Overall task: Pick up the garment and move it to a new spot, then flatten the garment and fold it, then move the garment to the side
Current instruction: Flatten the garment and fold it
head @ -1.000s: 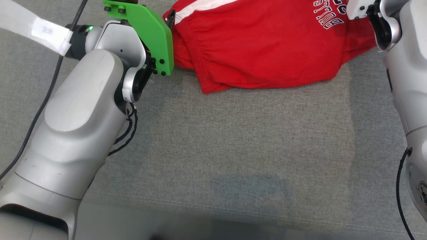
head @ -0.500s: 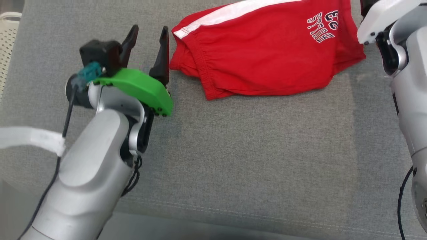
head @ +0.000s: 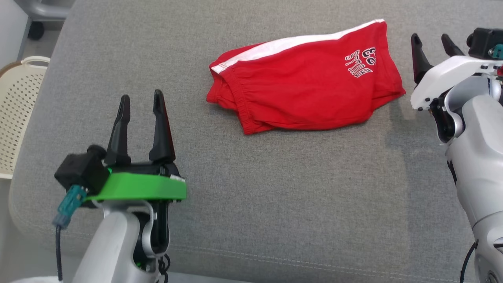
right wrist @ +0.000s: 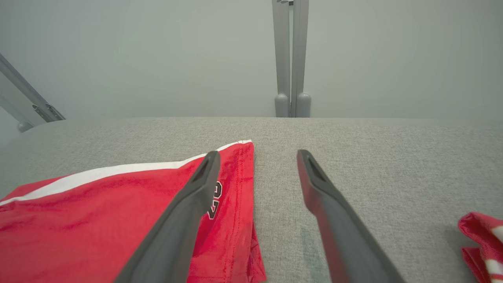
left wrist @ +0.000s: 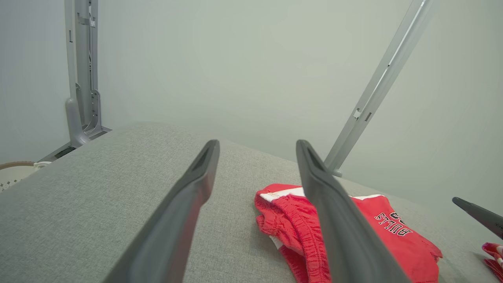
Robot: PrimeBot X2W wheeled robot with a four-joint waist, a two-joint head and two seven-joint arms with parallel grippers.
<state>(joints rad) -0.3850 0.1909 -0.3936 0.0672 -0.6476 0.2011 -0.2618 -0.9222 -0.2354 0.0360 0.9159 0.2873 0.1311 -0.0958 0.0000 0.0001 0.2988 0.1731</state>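
Note:
The garment is a pair of red shorts with a white side stripe and white lettering, lying folded on the grey cushioned surface toward the back. It also appears in the left wrist view as the garment and in the right wrist view as the garment. My left gripper stands open at the lower left, well clear of the cloth, nothing between its fingers. My right gripper is open just right of the garment's right edge, holding nothing.
A cream perforated basket stands off the surface's left edge. Another red-and-white piece of cloth lies at the far right in the right wrist view. Grey metal frame posts rise behind the surface.
The head camera has tilted up, showing more of the surface. The left gripper has drawn back from the garment, which lies free; the left arm has pulled toward the front left.

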